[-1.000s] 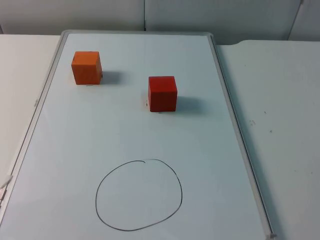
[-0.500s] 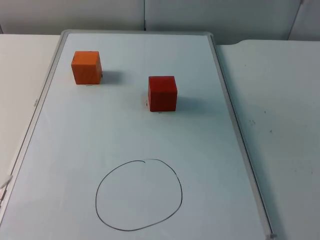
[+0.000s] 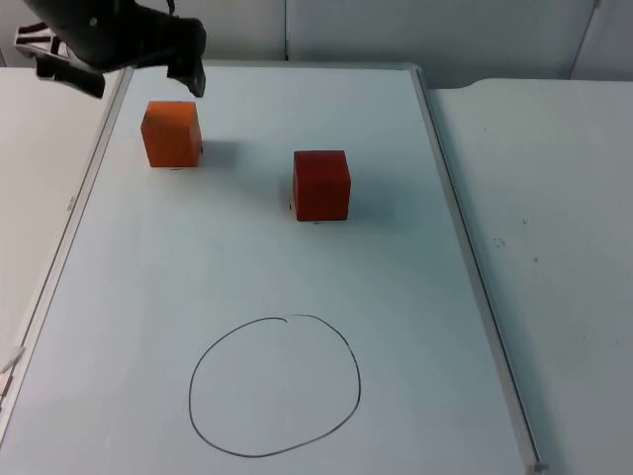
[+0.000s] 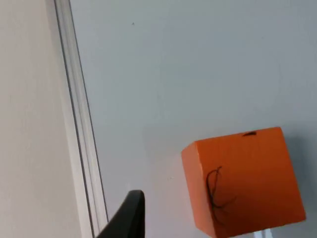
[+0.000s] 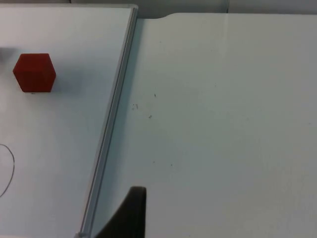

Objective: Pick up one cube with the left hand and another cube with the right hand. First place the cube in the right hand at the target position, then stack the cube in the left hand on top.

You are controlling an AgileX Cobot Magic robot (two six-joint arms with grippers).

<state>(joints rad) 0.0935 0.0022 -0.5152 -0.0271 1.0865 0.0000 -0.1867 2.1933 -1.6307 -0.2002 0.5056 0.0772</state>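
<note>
An orange cube (image 3: 170, 134) stands at the far left of the whiteboard (image 3: 247, 267); it has a black scribble on one side in the left wrist view (image 4: 245, 181). A red cube (image 3: 321, 185) sits near the board's middle, also seen from the right wrist (image 5: 34, 73). A hand-drawn black circle (image 3: 275, 386) marks the near part of the board. My left gripper (image 3: 145, 87) hovers open just behind and above the orange cube, holding nothing. My right gripper (image 5: 132, 215) waits over the bare table, right of the board and far from the red cube.
The whiteboard's metal frame (image 3: 463, 257) is a low raised edge along both long sides, and it shows in the right wrist view (image 5: 111, 119) too. White table (image 3: 554, 218) lies to the right of the board. The grey partition wall (image 3: 396, 30) closes the back.
The left arm has come into the top view from the upper left and now hangs behind the orange cube. Both cubes stay where they were.
</note>
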